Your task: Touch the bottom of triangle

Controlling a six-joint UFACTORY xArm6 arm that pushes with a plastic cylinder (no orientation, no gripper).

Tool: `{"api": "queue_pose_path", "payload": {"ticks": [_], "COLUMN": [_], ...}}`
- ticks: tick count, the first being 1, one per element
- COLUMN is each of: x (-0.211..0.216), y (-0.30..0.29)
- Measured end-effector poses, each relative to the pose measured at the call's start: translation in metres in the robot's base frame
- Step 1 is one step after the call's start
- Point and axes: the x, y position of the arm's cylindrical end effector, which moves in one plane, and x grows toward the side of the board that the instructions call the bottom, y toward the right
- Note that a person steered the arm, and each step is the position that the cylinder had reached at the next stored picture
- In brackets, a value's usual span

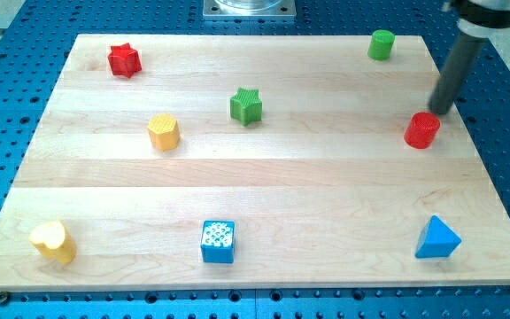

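Nearest us, the blue triangle (436, 239) sits at the board's (264, 186) lower right, likely light, rigid and easily nudged. My tip (435, 113), bare and holding nothing, sits just beside the red cylinder (421, 130), down low; we should meet its bottom edge gently.

single view only. set high at the near edge of the wooden board (264, 168), looking down and forward at a slant. takes in the whole board, with strips of blue perforated table (7, 106) on all sides and a metal mount (249, 8) cut off at the view's top. moderately close. mounting not determinable.
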Motion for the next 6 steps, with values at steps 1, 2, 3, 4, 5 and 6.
{"api": "queue_pose_path", "payload": {"ticks": [1, 2, 3, 4, 5, 6], "x": [0.098, 0.213, 0.241, 0.241, 0.241, 0.233], "y": [0.033, 0.002, -0.028, -0.064, -0.092, -0.122]}}
